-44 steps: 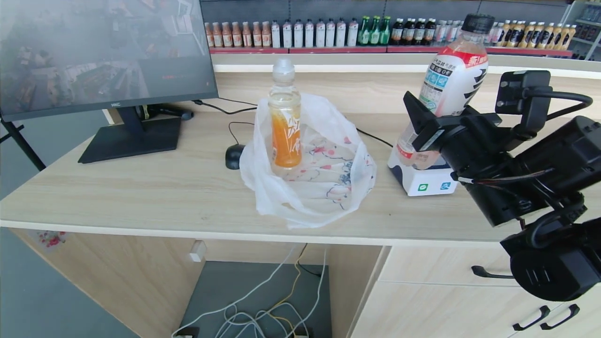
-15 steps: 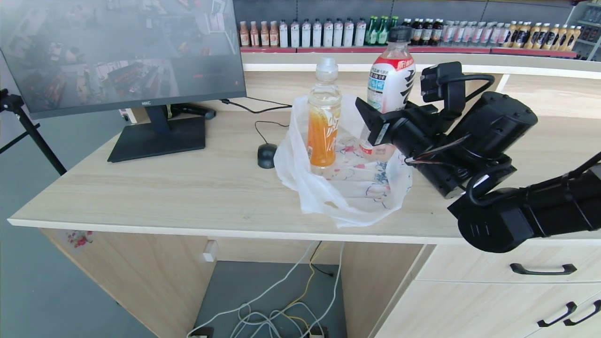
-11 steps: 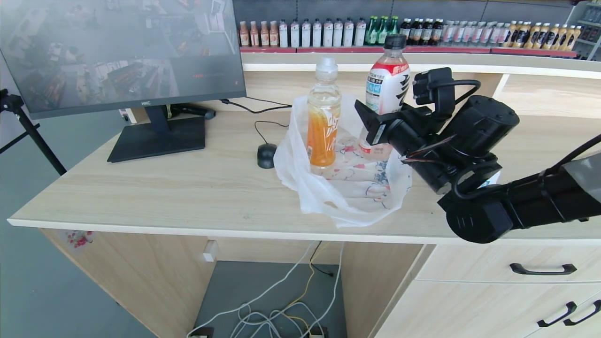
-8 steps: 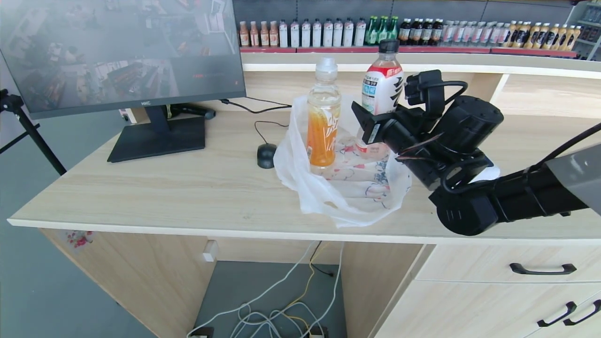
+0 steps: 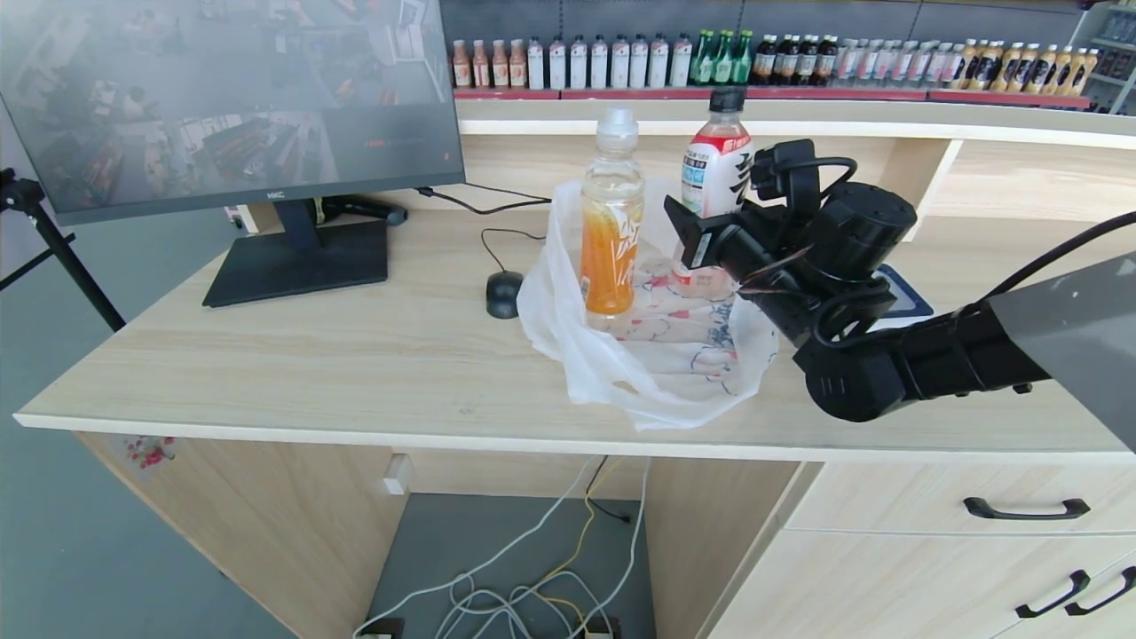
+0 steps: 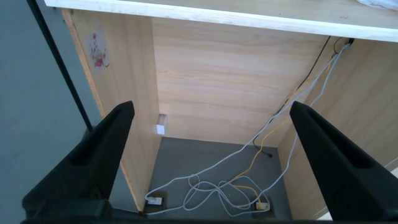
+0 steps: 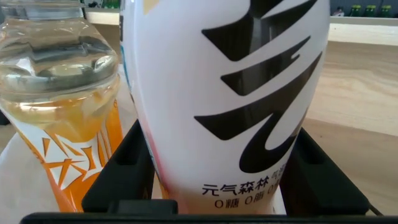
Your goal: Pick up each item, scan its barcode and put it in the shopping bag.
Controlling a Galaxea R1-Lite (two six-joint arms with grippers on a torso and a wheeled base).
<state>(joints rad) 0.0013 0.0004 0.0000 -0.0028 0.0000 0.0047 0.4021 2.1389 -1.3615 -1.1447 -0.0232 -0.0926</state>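
Showing the bagging step of the checkout task, the right gripper (image 5: 706, 250) is clamping its fingers around the lower body of the white-labelled bottle (image 5: 717, 173), gripping it firmly on both sides and holding it nearly upright with the cap uppermost. The bottle's base is sitting over the open mouth of the shopping bag (image 5: 657, 377), which is lying slumped on the counter (image 5: 355, 355); whether the base is touching the bag's floor is not clear. Just beside it, the orange drink bottle (image 5: 610, 240) is standing upright inside the bag, and the right wrist view is placing the two bottles close together, the white-labelled bottle (image 7: 230, 93) being flanked by the gripper's black fingers and the orange drink bottle (image 7: 65, 130) standing next to one of them. A blue-topped white box (image 5: 907, 300), probably the scanner, is lying behind the right arm, well apart from the held bottle, suggesting that scanning is finished for this item. The left gripper (image 6: 211, 109) is hanging below the counter edge with its fingers spread wide and nothing between them. The next move is calling for a gentle descent until the base is seated, a release, and a withdrawal avoiding both the neighbouring bottle and the loose plastic.
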